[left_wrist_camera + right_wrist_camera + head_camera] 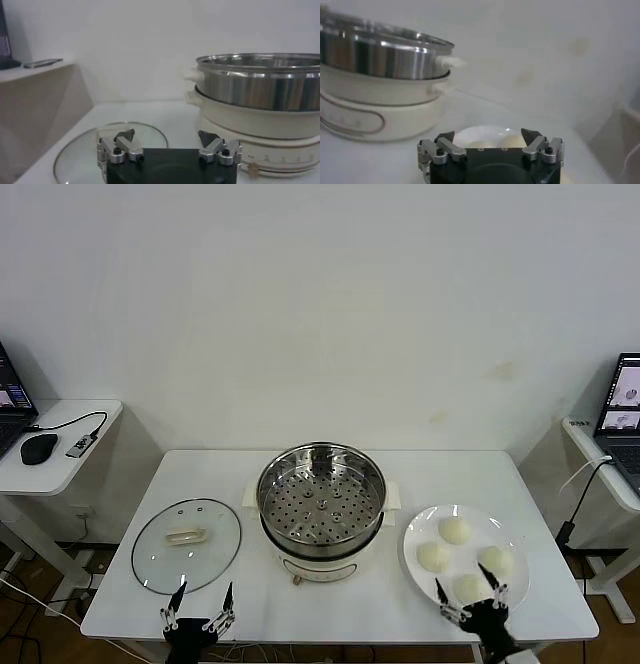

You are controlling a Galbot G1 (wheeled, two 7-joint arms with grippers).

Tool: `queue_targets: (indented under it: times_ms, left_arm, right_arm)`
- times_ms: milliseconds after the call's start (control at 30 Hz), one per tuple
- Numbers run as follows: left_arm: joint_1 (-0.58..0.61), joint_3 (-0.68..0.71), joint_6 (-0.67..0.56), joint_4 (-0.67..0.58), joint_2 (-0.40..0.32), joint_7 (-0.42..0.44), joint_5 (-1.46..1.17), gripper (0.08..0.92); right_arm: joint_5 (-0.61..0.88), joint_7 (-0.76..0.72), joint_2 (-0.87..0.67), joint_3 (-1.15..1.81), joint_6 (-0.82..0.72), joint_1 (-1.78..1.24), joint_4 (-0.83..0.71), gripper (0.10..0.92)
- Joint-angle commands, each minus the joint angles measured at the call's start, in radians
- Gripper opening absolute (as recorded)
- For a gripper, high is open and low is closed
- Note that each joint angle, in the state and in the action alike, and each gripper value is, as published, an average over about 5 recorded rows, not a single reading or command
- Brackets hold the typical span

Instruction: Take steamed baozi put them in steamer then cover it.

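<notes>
So far nothing is done: four round cream-white buns (455, 557) sit on the flat white plate (420, 529) just ahead of the open, empty right gripper (470, 592). The shiny round steel steamer (320, 496) sits between both grippers, empty. Its clear glass lid (186, 545) lies just ahead of the open, empty left gripper (201, 598).

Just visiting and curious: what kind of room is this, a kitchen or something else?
Probably a lab or office test area, not a kitchen: the steamer sits on a plain white table against a bare wall, with side desks holding a laptop and a mouse.
</notes>
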Motion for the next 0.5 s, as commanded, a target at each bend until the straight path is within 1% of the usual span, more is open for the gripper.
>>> queue_targets:
  times_ms: [33,200,300,500]
  left_arm:
    - [-0.034,-0.006,0.034,-0.008,0.015,0.001,0.018,0.823]
    - [-0.061,-0.021,0.028,0.01,0.021,-0.011,0.038,0.823]
    - [-0.066,-0.023,0.025,0.007,0.023,-0.021,0.052,0.823]
    - [-0.067,-0.024,0.015,0.005,0.019,-0.046,0.066,0.823]
  right_arm:
    - [-0.254,-0.186,-0.296,0.08,-0.08,0.182,-0.074,0.823]
    - [-0.296,-0.33,-0.472,0.016,-0.1,0.309,-0.155,0.823]
    - [-0.294,-0.415,-0.57,-0.089,-0.094,0.433,-0.224,0.823]
    - [-0.184,-0.635,-0.684,-0.439,-0.125,0.751,-0.331,0.823]
